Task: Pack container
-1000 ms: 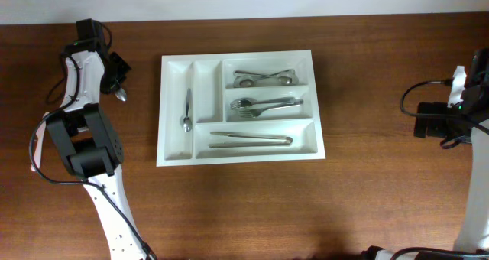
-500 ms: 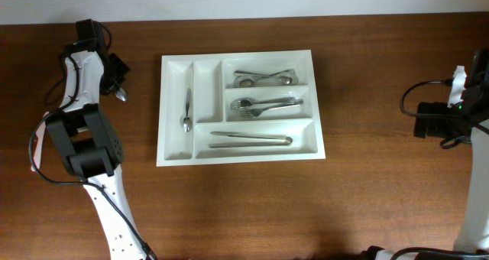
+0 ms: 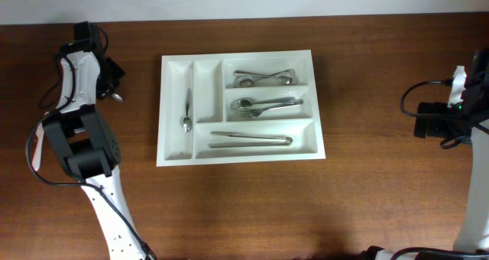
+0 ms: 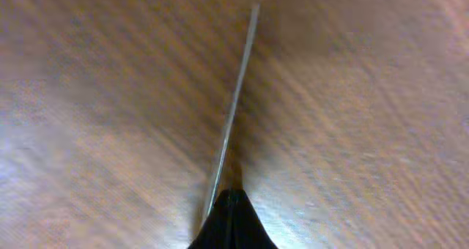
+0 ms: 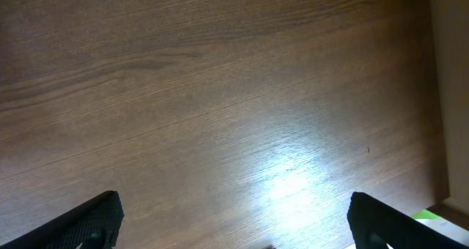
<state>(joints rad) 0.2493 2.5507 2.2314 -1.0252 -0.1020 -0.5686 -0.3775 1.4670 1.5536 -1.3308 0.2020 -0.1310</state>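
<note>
**A:** Where's the container?

**B:** The container (image 3: 206,92) lies flat on the table (image 3: 306,206), a little left of the middle and nearer the far edge than the near one. Its long sides run along the table's length.

**A:** Anything in it?

**B:** A single spoon (image 3: 186,111) lies in the narrow compartment closest to the left edge. The far long compartment has a couple of spoons (image 3: 263,79), and the middle one holds forks (image 3: 267,105). In the near one are two long slim pieces (image 3: 250,140) — knives by the look, though I can't be sure.

**A:** And the left arm?

**B:** It's up by the far left corner, well apart from the container. The left gripper (image 3: 114,88) is pinched fully together on a thin metal utensil (image 4: 234,110). In the wrist view the handle shows edge-on, sticking straight out from the dark fingertips (image 4: 231,220) over bare wood. From above only a small silvery bit (image 3: 117,96) shows beside the gripper, and I can't tell what sort of utensil it is.

**A:** The right one?

**B:** It's off at the right edge, far from everything. The right gripper (image 5: 242,227) has its fingers (image 5: 95,216) spread wide, with nothing between them — only tabletop below.
</note>
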